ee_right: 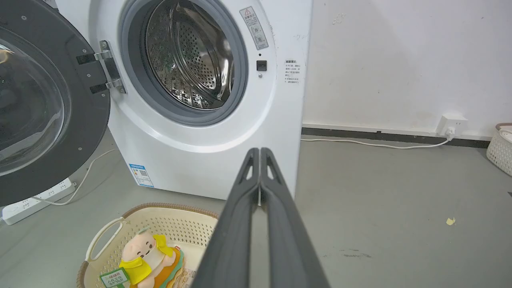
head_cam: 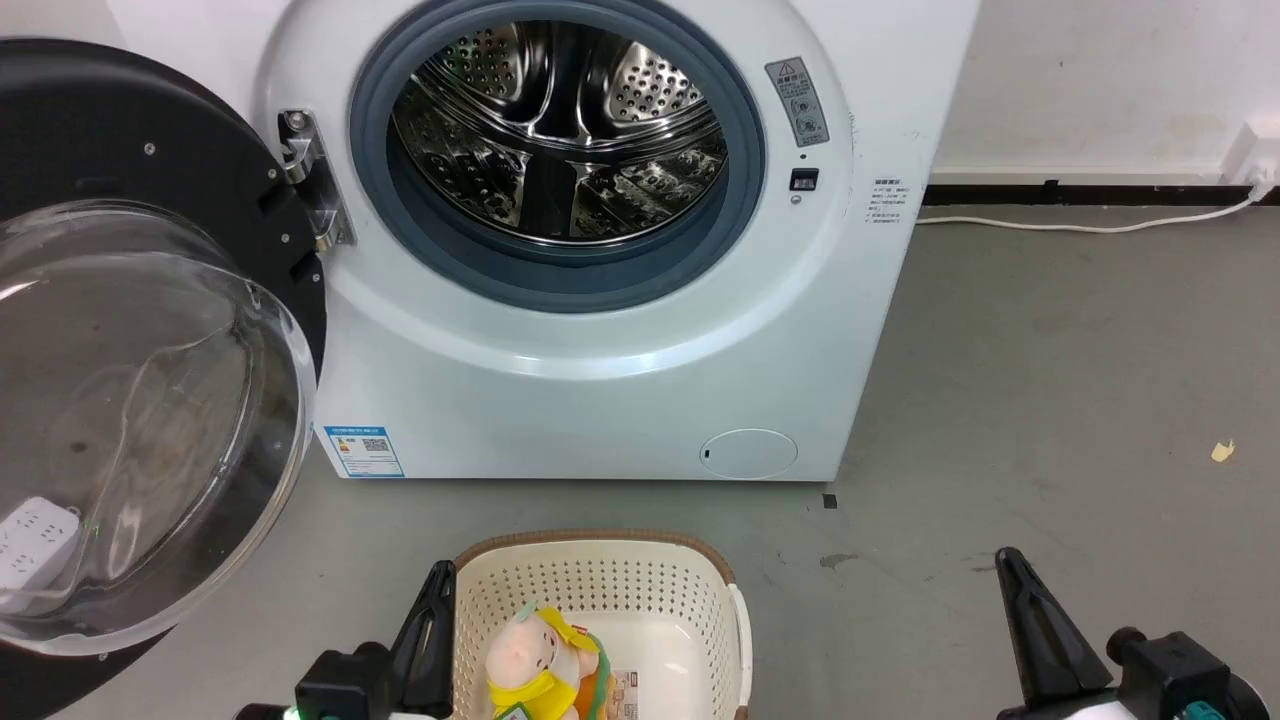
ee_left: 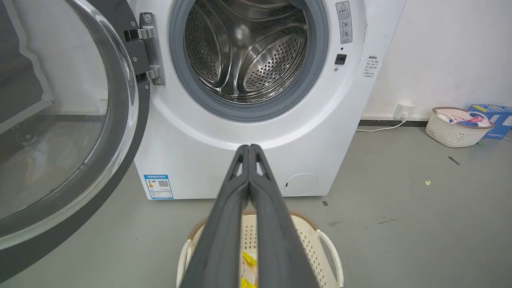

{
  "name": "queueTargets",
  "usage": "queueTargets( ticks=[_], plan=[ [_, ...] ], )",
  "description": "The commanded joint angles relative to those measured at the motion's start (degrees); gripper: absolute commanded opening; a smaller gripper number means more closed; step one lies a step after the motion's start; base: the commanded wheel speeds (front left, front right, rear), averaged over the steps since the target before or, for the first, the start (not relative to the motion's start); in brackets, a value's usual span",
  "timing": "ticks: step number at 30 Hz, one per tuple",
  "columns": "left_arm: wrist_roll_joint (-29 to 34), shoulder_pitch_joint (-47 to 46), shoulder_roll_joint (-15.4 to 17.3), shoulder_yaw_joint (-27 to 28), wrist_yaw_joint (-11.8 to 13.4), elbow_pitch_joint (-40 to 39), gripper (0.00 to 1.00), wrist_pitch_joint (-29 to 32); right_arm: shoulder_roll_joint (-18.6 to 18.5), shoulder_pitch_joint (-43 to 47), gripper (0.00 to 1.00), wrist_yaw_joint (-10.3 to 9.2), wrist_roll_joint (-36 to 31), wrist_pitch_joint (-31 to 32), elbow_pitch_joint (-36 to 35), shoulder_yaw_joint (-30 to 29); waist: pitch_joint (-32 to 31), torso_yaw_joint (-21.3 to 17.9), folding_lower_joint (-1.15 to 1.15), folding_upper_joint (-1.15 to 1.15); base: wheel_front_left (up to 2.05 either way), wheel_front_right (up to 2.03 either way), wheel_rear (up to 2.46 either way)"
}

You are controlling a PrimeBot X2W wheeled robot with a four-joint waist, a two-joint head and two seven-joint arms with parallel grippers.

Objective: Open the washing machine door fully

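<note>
Nearest the robot, at the near edge of the grey floor (head_cam: 1000,380), the left tool (ee_left: 249,149) and the right tool (ee_right: 260,151) each have their two dark fingers pressed together along their length, holding nothing. Between them, just beside the left tool, stands a cream perforated basket (head_cam: 600,585) with a brown rim. A plush pig (head_cam: 530,650) in yellow lies in it on top of other coloured items.

Beyond the basket and apart from it, the washing machine (head_cam: 580,400) stands on the floor close to the wall. A blue label (head_cam: 365,452) sits at its lower left corner and a round cap (head_cam: 748,453) at its lower right. The washing machine door (head_cam: 120,120) is swung out wide on the robot's left of the machine, hanging on a metal hinge (head_cam: 312,180). Its inner face and bulging clear glass bowl (head_cam: 150,400) are turned toward the robot, and neither tool touches it. The grey-rimmed opening stands uncovered, showing the perforated steel drum (head_cam: 560,130). A white power strip (ee_right: 36,198) lies on the floor below and behind the door.

Farther off, at the far edge of the floor along the wall, a white cable (head_cam: 1080,228) runs to a wall socket (ee_right: 450,124). A small yellow scrap (head_cam: 1222,450) lies on the floor to the right. Toward the far right corner, a second pale basket (ee_left: 454,128) sits just beside a blue box (ee_left: 492,118).
</note>
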Motion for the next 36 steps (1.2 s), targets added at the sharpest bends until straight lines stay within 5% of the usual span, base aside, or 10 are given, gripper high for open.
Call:
queueTargets(
  ticks=[1,36],
  plan=[
    [0.40,-0.56,0.01,0.33,0.09,-0.37,0.00,0.32,0.03,-0.66,0.00,0.01,-0.27,0.43,-0.28,0.05,0.01,-0.02,0.00,0.00,0.00,0.00,0.00],
    [2.42,-1.90,0.00,2.14,0.28,-1.99,0.00,4.41,0.10,-2.18,0.00,0.02,-1.68,4.54,-1.48,0.20,0.21,-0.58,0.00,0.00,0.00,0.00,0.00]
  ],
)
